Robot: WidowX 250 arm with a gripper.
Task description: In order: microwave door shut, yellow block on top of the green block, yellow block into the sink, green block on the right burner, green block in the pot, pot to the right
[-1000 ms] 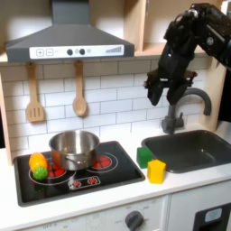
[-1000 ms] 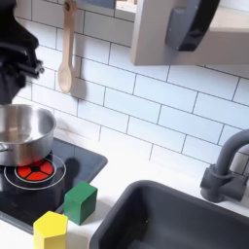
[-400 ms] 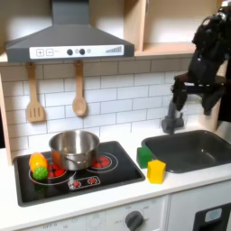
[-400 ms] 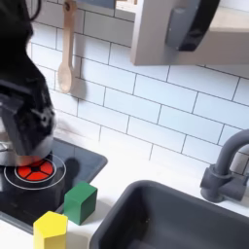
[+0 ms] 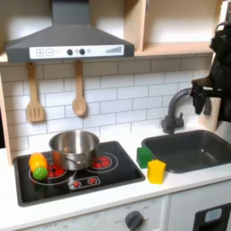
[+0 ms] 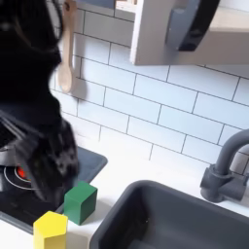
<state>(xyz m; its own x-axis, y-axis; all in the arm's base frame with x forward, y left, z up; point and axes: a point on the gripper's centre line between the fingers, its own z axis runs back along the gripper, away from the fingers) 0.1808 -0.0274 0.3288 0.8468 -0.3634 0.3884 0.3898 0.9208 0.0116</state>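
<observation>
Yellow block (image 5: 157, 170) sits well below gripper (image 5: 202, 97) (beside sink (image 5: 189, 149)).

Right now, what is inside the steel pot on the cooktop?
In the first exterior view the shiny round stainless-steel pot shows only bare inner wall; nothing rises above its rim. Its floor is hidden by the near wall, so something low could lie unseen.

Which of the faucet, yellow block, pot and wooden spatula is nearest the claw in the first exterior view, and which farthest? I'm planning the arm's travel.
Ranked by how far each looks from the claw at the first exterior view's right edge:
1. Faucet, just left of the claw.
2. Yellow block, lower left, on the counter beside the sink.
3. Pot, on the cooktop, further left.
4. Wooden spatula, hanging on the tiles at far left.
</observation>
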